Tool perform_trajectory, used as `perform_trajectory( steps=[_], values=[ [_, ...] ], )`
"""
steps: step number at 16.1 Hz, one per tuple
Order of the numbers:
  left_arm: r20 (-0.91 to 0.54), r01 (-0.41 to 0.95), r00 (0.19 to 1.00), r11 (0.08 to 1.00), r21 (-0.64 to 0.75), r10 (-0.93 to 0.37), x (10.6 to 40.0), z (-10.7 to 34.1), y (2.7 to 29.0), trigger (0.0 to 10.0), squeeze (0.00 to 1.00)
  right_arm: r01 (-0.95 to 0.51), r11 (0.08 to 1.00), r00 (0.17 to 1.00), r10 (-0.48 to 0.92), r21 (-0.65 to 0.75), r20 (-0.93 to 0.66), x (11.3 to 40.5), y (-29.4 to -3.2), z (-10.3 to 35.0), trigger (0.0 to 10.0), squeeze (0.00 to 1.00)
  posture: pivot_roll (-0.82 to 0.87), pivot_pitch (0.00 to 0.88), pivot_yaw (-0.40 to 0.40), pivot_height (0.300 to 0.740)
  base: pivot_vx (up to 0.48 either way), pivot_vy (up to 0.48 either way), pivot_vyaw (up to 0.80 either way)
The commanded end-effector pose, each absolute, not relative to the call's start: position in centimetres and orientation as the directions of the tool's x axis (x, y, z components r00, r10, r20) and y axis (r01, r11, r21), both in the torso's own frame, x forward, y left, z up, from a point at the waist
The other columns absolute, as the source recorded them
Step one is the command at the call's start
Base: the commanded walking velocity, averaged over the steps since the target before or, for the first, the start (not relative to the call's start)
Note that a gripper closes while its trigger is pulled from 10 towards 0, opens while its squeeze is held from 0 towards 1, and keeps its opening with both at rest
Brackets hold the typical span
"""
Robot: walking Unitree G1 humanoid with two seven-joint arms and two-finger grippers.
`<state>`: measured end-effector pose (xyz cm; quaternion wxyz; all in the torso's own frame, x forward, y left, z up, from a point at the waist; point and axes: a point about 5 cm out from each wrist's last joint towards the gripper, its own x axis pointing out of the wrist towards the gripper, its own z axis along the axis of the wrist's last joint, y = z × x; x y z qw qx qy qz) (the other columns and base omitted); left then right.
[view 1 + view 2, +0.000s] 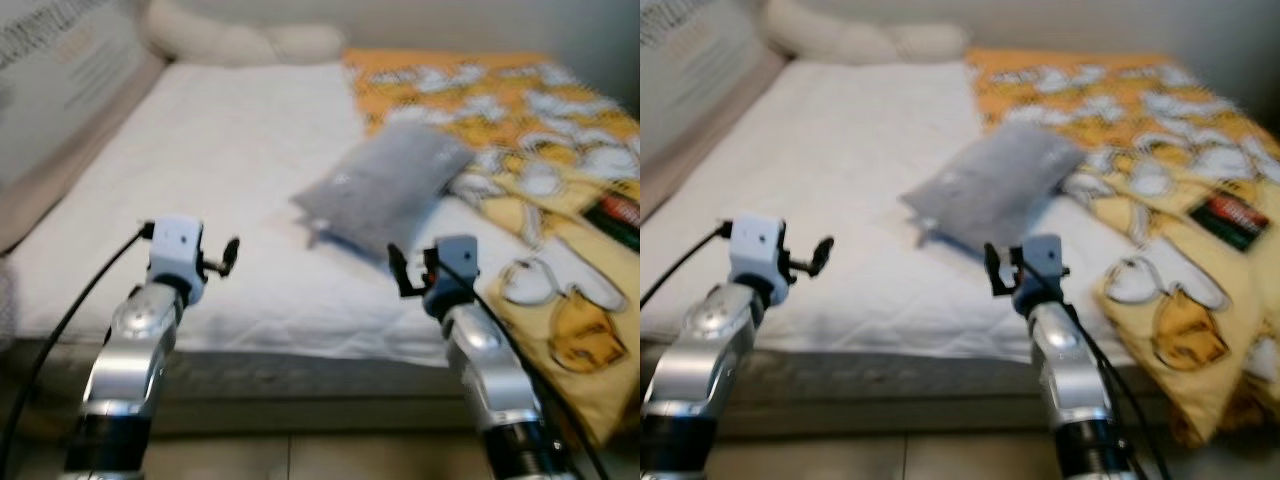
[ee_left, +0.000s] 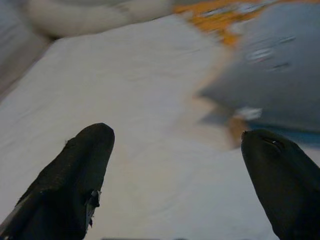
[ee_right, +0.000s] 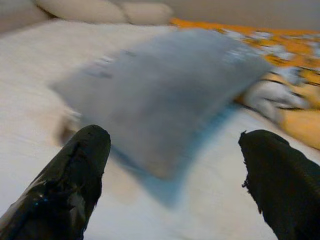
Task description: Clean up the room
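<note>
Setting: bed (image 1: 200, 200) with a white mattress cover is seen from its foot edge, slightly blurred.
Grey pillow (image 1: 385, 185): laid tilted near the bed's middle, its 3 o'clock corner touching the blanket.
Yellow blanket (image 1: 520, 130): spread over the bed from 1 to 4 o'clock, printed with white cartoon figures and draped over the edge.
Cream pillows (image 1: 240, 40): set at 12 o'clock by the wall.
Right gripper (image 1: 403, 272): held above the mattress edge, just at 6 o'clock of the grey pillow; fingers spread wide, nothing held.
Left gripper (image 1: 226, 257): raised at 9 o'clock of the pillow, well apart; fingers spread wide, nothing held.
</note>
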<state>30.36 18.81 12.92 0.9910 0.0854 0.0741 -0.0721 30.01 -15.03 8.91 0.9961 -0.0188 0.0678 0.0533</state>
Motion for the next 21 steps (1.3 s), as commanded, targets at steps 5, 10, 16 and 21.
perform_trajectory(
  steps=[5,10,16,21],
  values=[
    [-0.155,0.151,0.98,0.973,0.173,-0.124,30.35,12.93,19.02,10.0,0.0,-0.115,0.993,0.984,0.109,-0.031,-0.137,30.16,-14.94,8.93,10.0,0.0,0.01,0.0,-0.02,0.74,0.313,0.0,0.0],
    [-0.155,0.144,0.981,0.975,0.172,-0.118,30.41,12.9,19.14,10.0,0.0,-0.122,0.992,0.984,0.117,-0.026,-0.133,30.18,-14.85,8.95,10.0,0.0,0.01,0.0,-0.019,0.74,0.37,0.0,0.0],
    [-0.156,0.143,0.981,0.974,0.177,-0.116,30.46,12.83,19.15,10.0,0.0,-0.124,0.992,0.984,0.12,-0.025,-0.133,30.19,-14.84,8.96,10.0,0.0,0.0,0.0,-0.018,0.74,0.376,0.0,0.0],
    [-0.157,0.143,0.981,0.974,0.178,-0.115,30.48,12.78,19.17,10.0,0.0,-0.135,0.99,0.982,0.129,-0.033,-0.137,30.19,-14.79,8.93,10.0,0.0,0.0,0.0,-0.019,0.74,0.373,0.0,0.0]
  ],
)
